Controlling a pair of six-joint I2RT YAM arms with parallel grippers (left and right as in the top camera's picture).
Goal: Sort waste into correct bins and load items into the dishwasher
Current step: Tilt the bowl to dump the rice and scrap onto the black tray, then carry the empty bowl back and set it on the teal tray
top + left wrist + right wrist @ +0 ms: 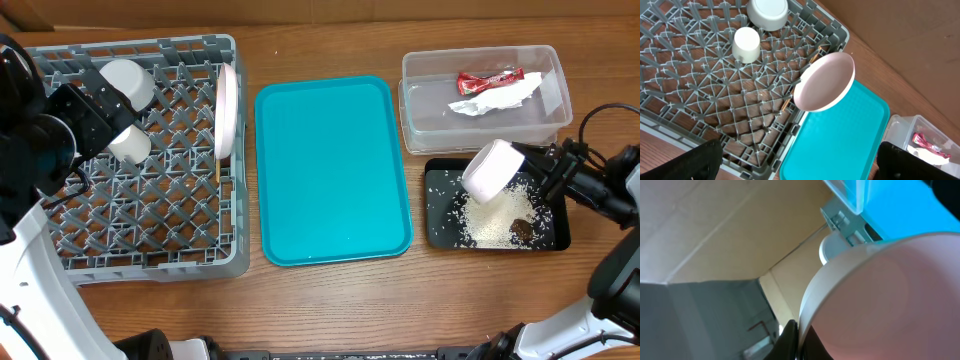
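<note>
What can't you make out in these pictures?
Chopsticks: left wrist view, mostly hidden behind the plate and rack lattice.
Black tray's far edge: overhead, covered by the held white bowl.
Bowl's inside: right wrist view, too close, blurred.
Wrapper's print: overhead, too small to read.

The dish rack [150,215] shows open lattice across its middle and near half. Its far-left corner is crowded: the small white cup [130,143] and a pale bowl [128,82] sit there, with the left gripper [112,105] hanging over them, fingers spread wide. The round white plate [227,110] stands on edge against the rack's right wall, narrowing entry from that side, and the chopsticks [786,105] lie in the grid just beside it. The teal tray [333,170], between rack and bins, gives a broad flat lane. Above the black tray [440,215] the right gripper [524,165] holds the small white bowl [492,170] tilted, blocking the tray's far part. The clear tub [430,120] is open from above.
</note>
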